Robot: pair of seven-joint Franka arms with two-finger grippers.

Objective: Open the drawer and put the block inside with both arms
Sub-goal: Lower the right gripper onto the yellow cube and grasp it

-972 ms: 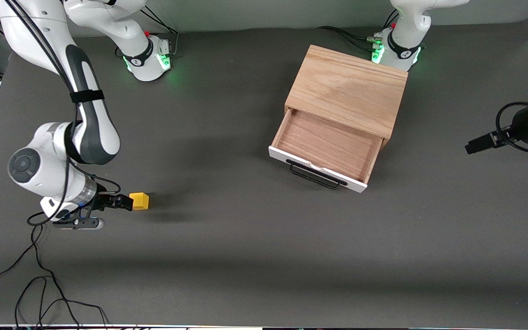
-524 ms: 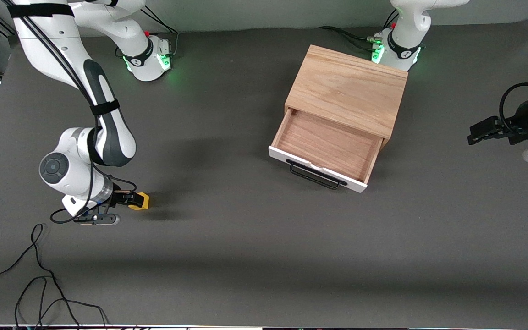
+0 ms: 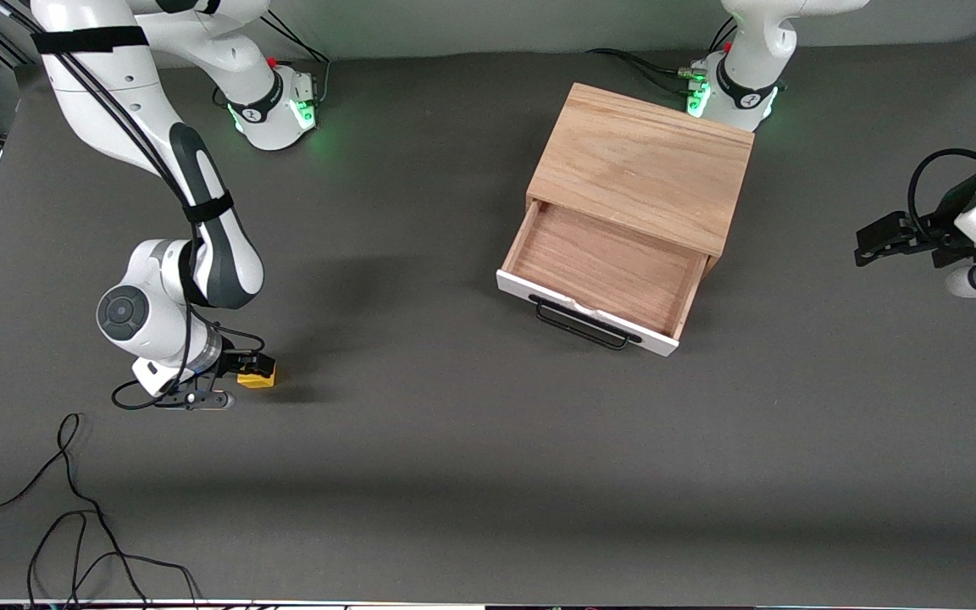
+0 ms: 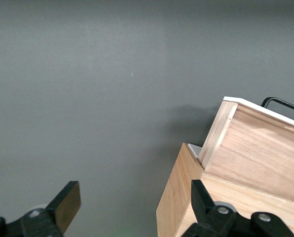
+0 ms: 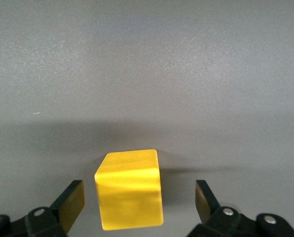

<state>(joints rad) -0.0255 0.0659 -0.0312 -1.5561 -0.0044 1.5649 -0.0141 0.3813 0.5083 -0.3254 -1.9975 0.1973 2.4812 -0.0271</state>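
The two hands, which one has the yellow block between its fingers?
The right hand, low at the right arm's end of the table, open around the block. The left hand waits open, away from the drawer.

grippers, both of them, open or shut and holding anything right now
Left gripper: open, empty, over the table at the left arm's end.
Right gripper: open, fingers on either side of the small yellow cube, not gripping it.

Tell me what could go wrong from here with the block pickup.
1. The block sits off-centre between the open right gripper fingers, so closing may twist or push it away.
2. The drawer is only partly out; a drop near the wooden box edge could miss.
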